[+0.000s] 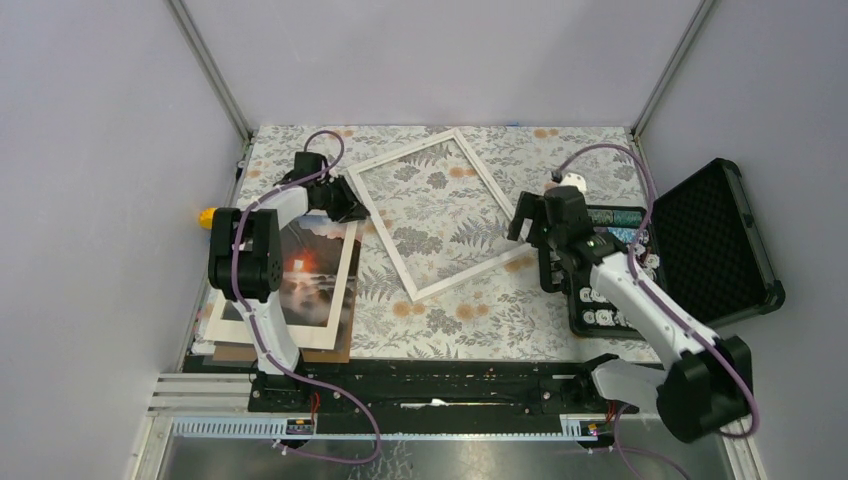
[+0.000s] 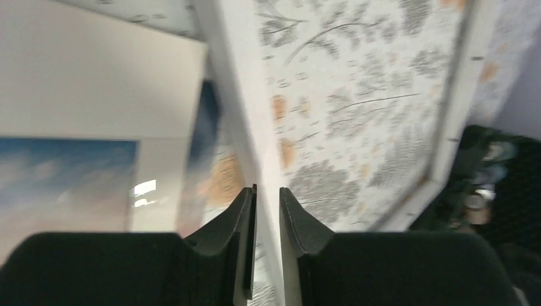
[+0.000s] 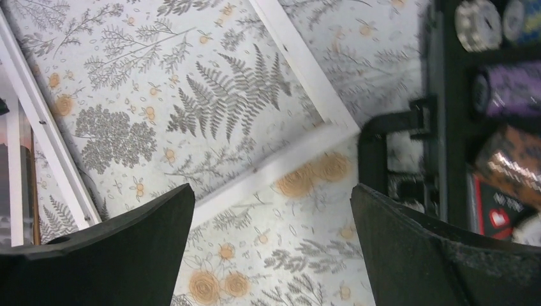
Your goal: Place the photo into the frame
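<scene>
Left fingers [image 2: 239, 223] pinch frame [image 2: 237, 89] edge — right fingers [image 3: 127, 248] wide apart.

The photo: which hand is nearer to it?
Left. The left hand is at the edge of the frame, right beside the photo; the right hand is across the frame, by its opposite corner.

Bright, even light from overhead fell on the floral tabletop [image 1: 480, 320] with only faint, soft shadows, while the left wrist view was smeared by blur, its pale frame [image 2: 239, 95] rail washed out, and the right wrist view was sharp beyond its dark, soft-edged fingers [image 3: 415, 255].
</scene>
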Motion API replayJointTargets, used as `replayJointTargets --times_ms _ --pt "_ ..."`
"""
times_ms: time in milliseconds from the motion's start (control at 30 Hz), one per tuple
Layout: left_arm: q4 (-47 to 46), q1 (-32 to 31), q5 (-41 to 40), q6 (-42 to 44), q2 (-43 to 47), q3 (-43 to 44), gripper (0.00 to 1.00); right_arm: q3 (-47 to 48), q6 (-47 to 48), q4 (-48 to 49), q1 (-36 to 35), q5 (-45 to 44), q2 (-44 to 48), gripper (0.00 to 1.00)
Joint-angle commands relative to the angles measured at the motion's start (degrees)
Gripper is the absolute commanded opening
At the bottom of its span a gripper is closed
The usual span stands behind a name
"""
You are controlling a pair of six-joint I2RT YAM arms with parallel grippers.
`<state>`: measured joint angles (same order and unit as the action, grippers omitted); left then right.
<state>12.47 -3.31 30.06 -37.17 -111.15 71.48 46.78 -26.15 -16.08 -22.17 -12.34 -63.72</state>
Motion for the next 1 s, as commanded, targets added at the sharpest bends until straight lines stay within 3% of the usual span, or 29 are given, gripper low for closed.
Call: replayJointTargets --times_ms 0,67,133,267,500,567,700,800,967 --pt "15.30 -0.21 -7.32 18.51 4.07 5.40 0.00 8.36 3.48 -2.07 2.93 9.67 -9.30 1.00" --pt "16.77 -1.84 -9.44 20.95 3.33 7.98 0.00 10.35 3.70 -1.52 3.88 16.37 -13.10 1.00" --pt "19.20 -4.13 -13.61 22.71 1.88 11.24 0.00 14.68 3.98 -4.29 4.40 16.24 -18.86 1.00" --pt "16.51 -5.27 -13.91 16.62 3.39 10.85 0.01 25.42 4.06 -9.31 9.47 19.02 -32.69 0.94" --pt "7.25 -6.76 -9.20 3.49 17.58 -4.92 0.75 39.86 12.64 -16.10 10.75 14.68 -49.50 0.87" --pt "2.67 -7.38 -7.52 -1.32 20.85 -11.42 0.88 39.52 14.53 -15.62 10.75 13.55 -50.05 0.87" --pt "-8.24 -11.76 -4.93 -9.80 21.39 -20.17 0.92 38.45 14.20 -14.55 10.78 15.43 -50.83 0.82" --pt "-10.20 -15.35 -6.60 -11.32 17.85 -18.98 0.92 35.62 12.96 -12.50 10.75 17.03 -50.48 0.76" --pt "-9.98 -17.47 -9.90 -10.65 12.02 -14.62 0.93 28.72 9.45 -8.37 10.22 20.05 -47.78 0.55"
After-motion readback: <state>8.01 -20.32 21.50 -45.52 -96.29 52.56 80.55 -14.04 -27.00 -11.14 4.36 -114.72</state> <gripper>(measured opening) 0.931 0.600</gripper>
